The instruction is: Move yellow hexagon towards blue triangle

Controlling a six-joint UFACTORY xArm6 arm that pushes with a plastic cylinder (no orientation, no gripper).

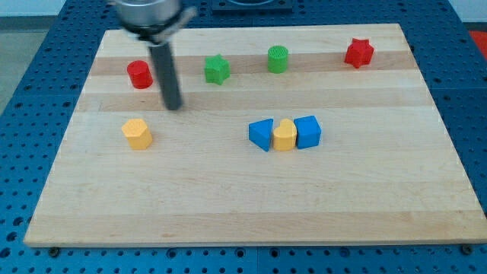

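The yellow hexagon [137, 133] lies on the left part of the wooden board. The blue triangle [261, 134] lies near the board's middle, touching a second yellow block [284, 135] on its right, which touches a blue cube [308, 131]. My tip [174, 106] is above and to the right of the yellow hexagon, apart from it, and far to the left of the blue triangle. The dark rod rises from the tip toward the view's top.
A red cylinder [139, 74] stands just left of the rod. A green star [217, 69], a green cylinder [278, 58] and a red star [359, 52] line the top of the wooden board [243, 198]. A blue perforated table surrounds the board.
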